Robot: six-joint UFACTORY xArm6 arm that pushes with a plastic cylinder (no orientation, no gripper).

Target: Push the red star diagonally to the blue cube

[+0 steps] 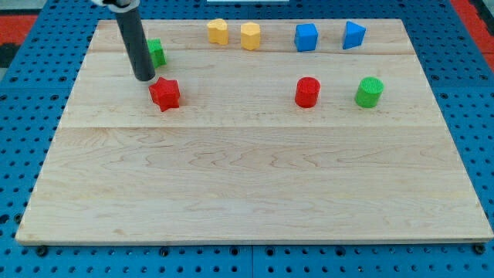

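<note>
The red star (165, 94) lies on the wooden board at the upper left. My tip (143, 78) stands just up and to the left of the star, close to it; whether they touch I cannot tell. The blue cube (306, 37) sits near the board's top edge, right of the middle, far to the upper right of the star. The rod rises from the tip to the view's top.
A green block (157, 52) sits partly behind the rod. Two yellow blocks (218, 32) (250, 35) lie at the top middle. A blue triangular block (353, 35) is at the top right. A red cylinder (307, 92) and a green cylinder (370, 92) lie at the right.
</note>
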